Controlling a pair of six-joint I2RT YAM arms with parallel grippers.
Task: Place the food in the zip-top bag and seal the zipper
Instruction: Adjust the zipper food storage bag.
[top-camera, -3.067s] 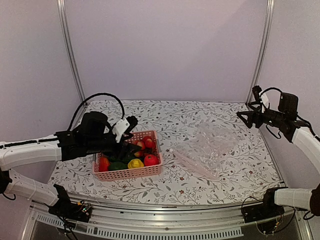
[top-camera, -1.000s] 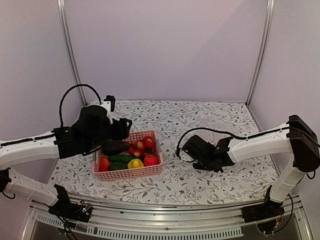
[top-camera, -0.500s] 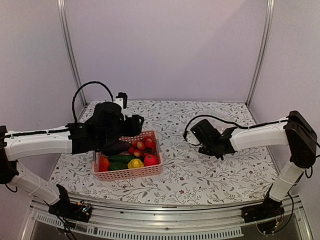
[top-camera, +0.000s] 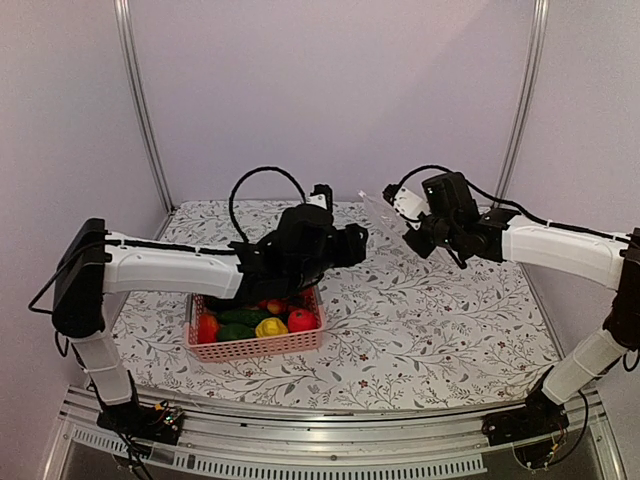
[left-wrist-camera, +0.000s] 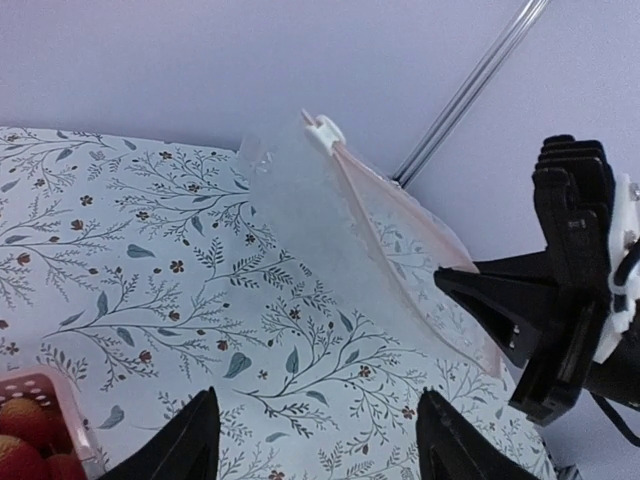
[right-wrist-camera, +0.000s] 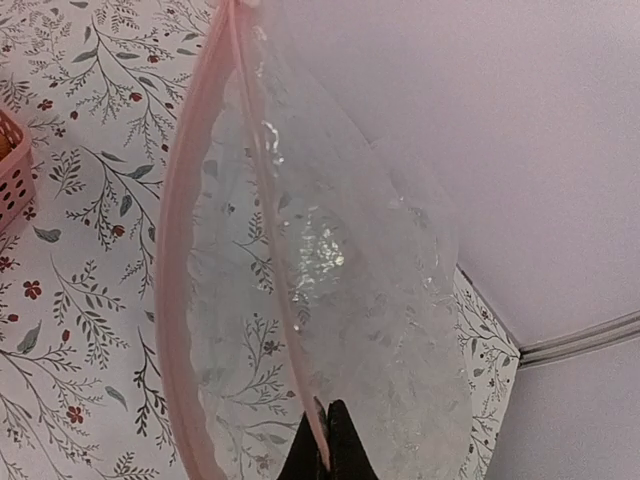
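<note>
Right gripper (right-wrist-camera: 326, 445) is clamped on the zipper (right-wrist-camera: 180, 280) of the zip-top bag (right-wrist-camera: 370, 300), which I see hanging above the surface (left-wrist-camera: 150, 250); left gripper (left-wrist-camera: 317, 400) has jaws apart, empty.

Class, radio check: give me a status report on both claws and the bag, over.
Right claw shut on zip-top bag, held off table, mouth parted. Left claw open, facing bag. Food in pink basket. No obstruction seen.

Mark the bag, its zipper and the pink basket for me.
zip-top bag (right-wrist-camera: 340, 300), right wrist view, clear side wall.
zipper (right-wrist-camera: 175, 270), right wrist view, pink strip along the mouth.
pink basket (top-camera: 260, 346), top view, front wall.
</note>
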